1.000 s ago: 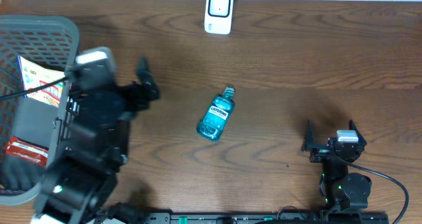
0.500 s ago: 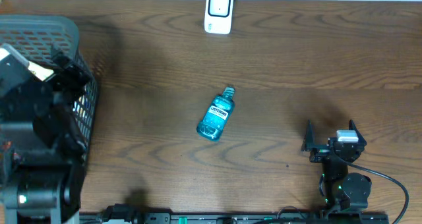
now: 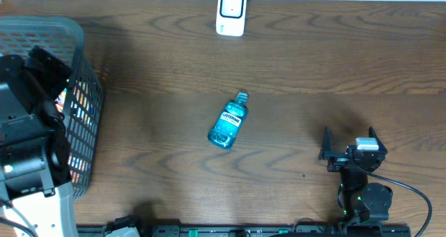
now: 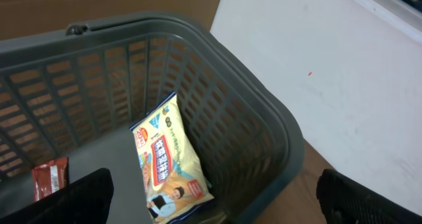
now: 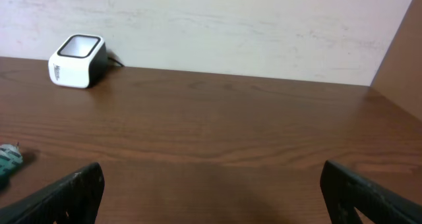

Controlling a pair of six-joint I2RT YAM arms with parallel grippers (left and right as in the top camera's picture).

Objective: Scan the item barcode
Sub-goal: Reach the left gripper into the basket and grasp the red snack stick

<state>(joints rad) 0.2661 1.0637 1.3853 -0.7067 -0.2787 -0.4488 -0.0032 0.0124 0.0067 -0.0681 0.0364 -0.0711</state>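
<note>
Overhead, a mouthwash bottle (image 3: 228, 121) was seen lying on its side mid-worktop (image 3: 313, 70), well apart from the scanner (image 3: 231, 12). The right gripper (image 3: 348, 142) was seen with jaws spread.

In the left wrist view, the left gripper (image 4: 224, 201), jaws spread wide, was held above the basket (image 4: 217, 59), where a snack pouch (image 4: 170, 161) lay by the wall. The pouch was judged the likelier item. Being light, crinkly and slippery, it would best be pinched at a sealed edge.

In the right wrist view, only the bottle's tip was caught.
</note>
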